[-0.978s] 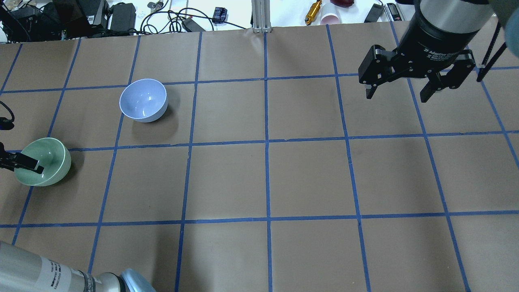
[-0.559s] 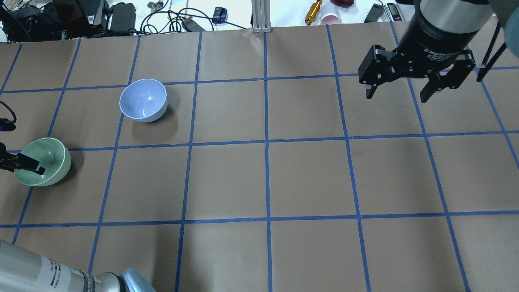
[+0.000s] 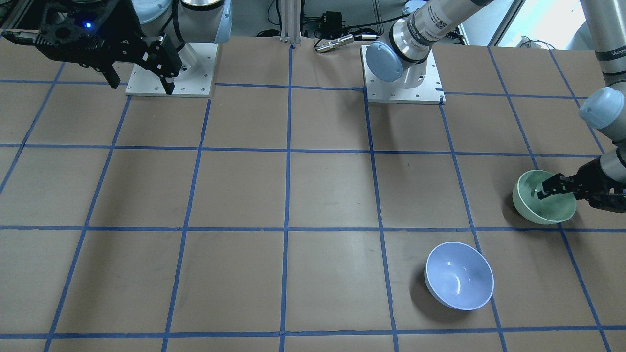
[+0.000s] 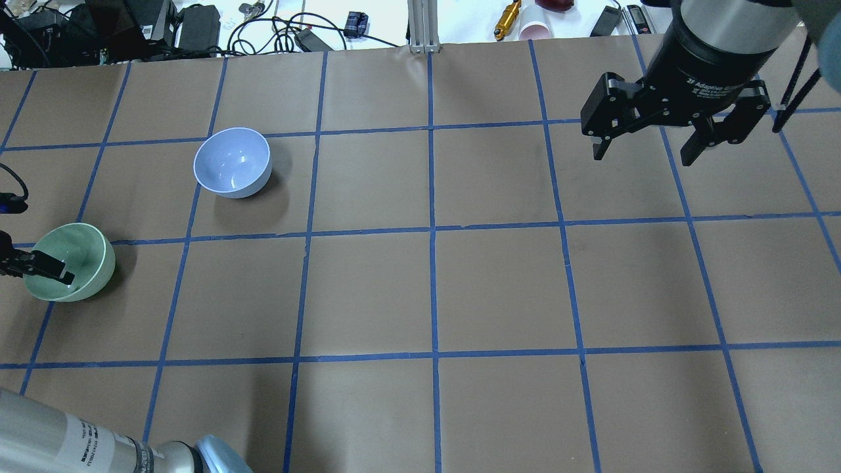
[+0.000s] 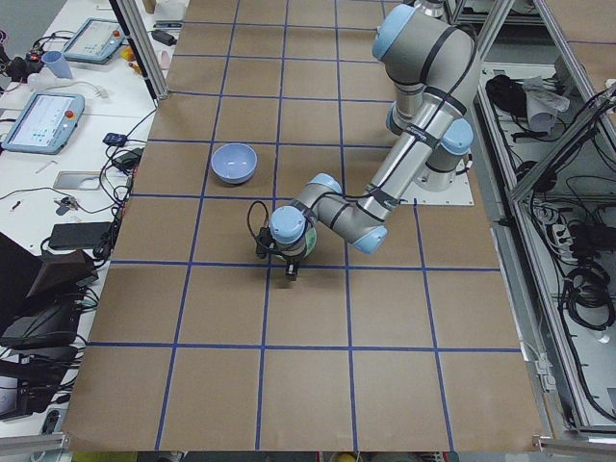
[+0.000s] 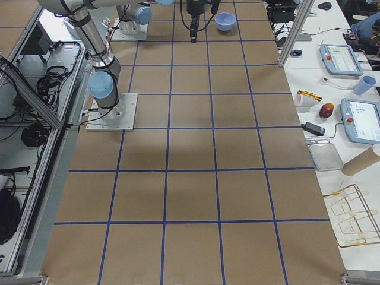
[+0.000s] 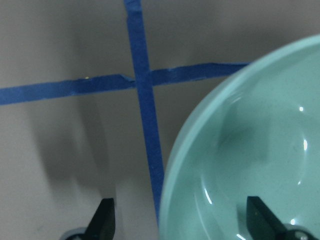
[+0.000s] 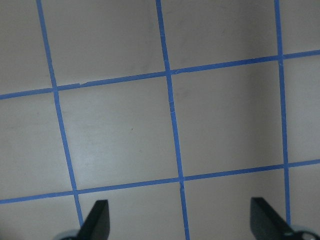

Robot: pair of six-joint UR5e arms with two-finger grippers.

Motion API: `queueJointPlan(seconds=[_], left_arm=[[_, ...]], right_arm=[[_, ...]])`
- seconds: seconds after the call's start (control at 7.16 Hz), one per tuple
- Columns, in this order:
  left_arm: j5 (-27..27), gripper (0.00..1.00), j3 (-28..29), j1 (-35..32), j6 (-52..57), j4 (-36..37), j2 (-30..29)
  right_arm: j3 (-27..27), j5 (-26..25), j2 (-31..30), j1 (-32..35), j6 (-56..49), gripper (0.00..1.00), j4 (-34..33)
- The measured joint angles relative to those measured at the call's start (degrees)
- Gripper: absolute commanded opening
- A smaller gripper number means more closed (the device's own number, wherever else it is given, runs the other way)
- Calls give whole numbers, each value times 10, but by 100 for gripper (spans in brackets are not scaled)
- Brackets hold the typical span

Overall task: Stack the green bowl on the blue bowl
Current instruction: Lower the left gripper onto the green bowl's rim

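Overhead exterior view: left gripper (image 4: 33,266), jaws wide apart astride the rim of the round glossy mint-green bowl (image 4: 85,263), grips nothing; the round glossy periwinkle-blue bowl (image 4: 231,161) lies ahead and rightward, well apart.

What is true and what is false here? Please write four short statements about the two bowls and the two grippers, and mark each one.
1. The green bowl sits inside the blue bowl. False: they stand apart on the table.
2. One finger of the left gripper is inside the green bowl. True.
3. The right gripper holds the blue bowl. False: it is open and empty, far from both bowls.
4. The blue bowl is empty. True.
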Motion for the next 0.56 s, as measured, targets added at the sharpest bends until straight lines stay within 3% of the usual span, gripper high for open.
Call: queueJointPlan(seconds=[0.14,0.56], left_arm=[[0,0,0,0,1,1,-1],[-1,0,2,-1,-17,-1,-1]], right_arm=[[0,0,0,0,0,100,0],[1,0,0,0,0,100,0]])
